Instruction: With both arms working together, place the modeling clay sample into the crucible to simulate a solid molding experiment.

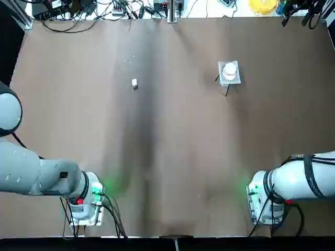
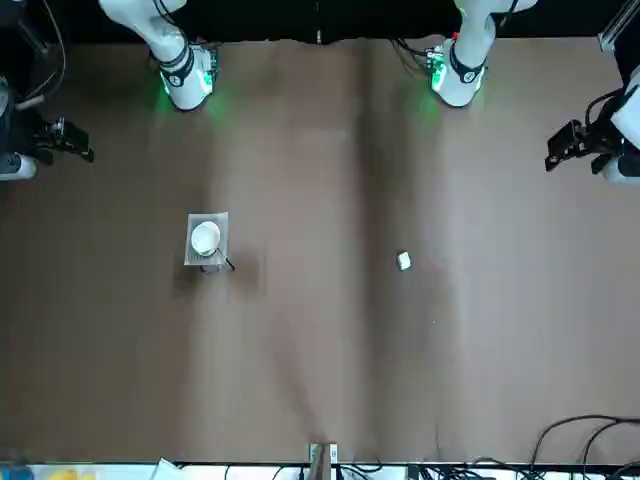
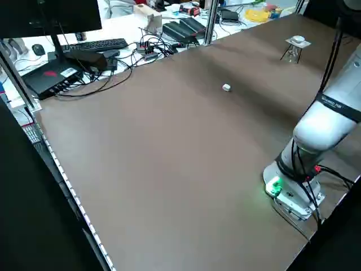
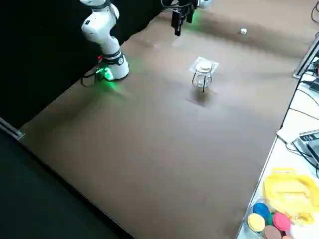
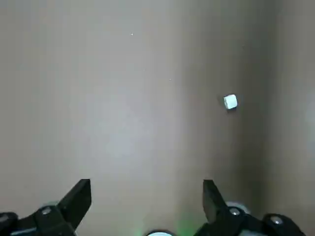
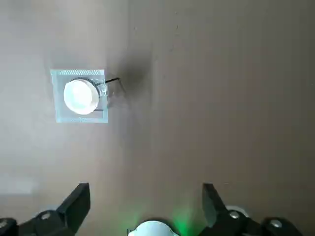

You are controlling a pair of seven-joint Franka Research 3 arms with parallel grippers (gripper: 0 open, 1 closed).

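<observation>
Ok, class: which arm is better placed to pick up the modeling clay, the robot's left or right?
Probably the left. The clay lies on its side of the table, in view of its open, empty gripper. The right wrist view shows the crucible instead.

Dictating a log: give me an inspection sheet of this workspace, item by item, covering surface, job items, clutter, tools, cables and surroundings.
Surface: brown table, streaked with soft shadows.
Clay sample: small white lump lying on the table, left of the crucible; not placed yet.
Crucible: white and round, on a square pad atop a thin-legged stand.
Clutter: a few pale specks near the clay.
Left tool: open, empty, raised at the table's left.
Right tool: open, empty, raised at the table's right.
Cables: tangled along the far edge; others run along both arms.
Surroundings: monitor, keyboard, yellow tray, coloured lids.
</observation>
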